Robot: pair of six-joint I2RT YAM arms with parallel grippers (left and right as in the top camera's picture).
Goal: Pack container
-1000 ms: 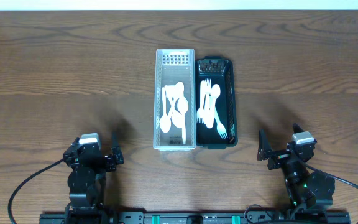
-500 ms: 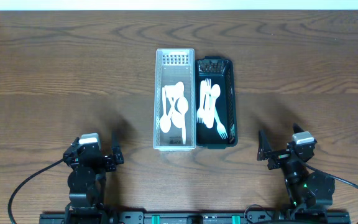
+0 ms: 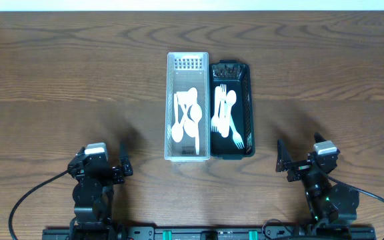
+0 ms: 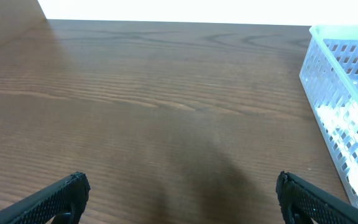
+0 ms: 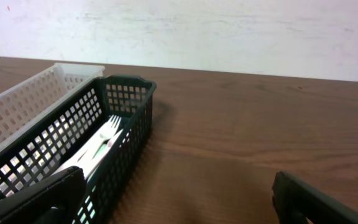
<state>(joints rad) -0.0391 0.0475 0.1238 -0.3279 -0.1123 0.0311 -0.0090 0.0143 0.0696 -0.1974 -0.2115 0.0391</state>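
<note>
A white perforated basket holds several white spoons. Beside it on the right, touching it, a dark green basket holds several white forks. My left gripper rests at the near left of the table, open and empty; in the left wrist view only bare wood lies between its fingers, with the white basket at the right edge. My right gripper rests at the near right, open and empty. In the right wrist view the green basket with forks sits to its left.
The wooden table carries only the two baskets. A white wall stands behind the far table edge. Cables run from both grippers out to the sides and down to the near edge.
</note>
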